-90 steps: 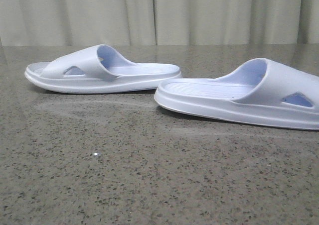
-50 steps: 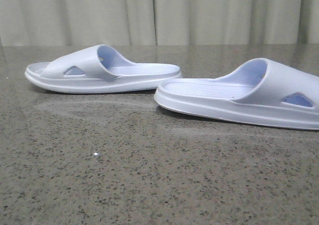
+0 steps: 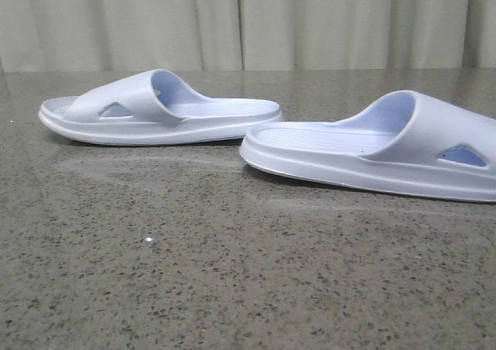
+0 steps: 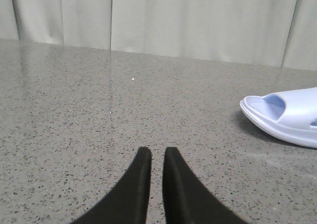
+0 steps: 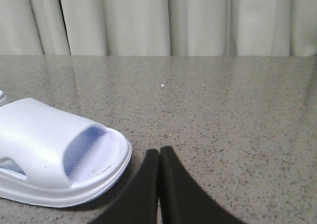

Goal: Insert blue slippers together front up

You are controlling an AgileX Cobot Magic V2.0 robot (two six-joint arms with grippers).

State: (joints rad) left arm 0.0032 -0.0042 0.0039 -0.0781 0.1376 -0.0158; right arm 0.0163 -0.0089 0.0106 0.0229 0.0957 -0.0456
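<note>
Left end effector (image 4: 152,154) nearly closed, right end effector (image 5: 159,153) pressed closed, both empty and low over worktop (image 3: 232,288); left slipper (image 3: 159,108) at 10 o'clock, right slipper (image 3: 380,145) at 3, heels facing, apart, likely awaiting pickup.

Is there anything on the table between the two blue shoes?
No. In the front view, only bare speckled table shows between the left slipper and the right slipper. They sit close but apart.
</note>
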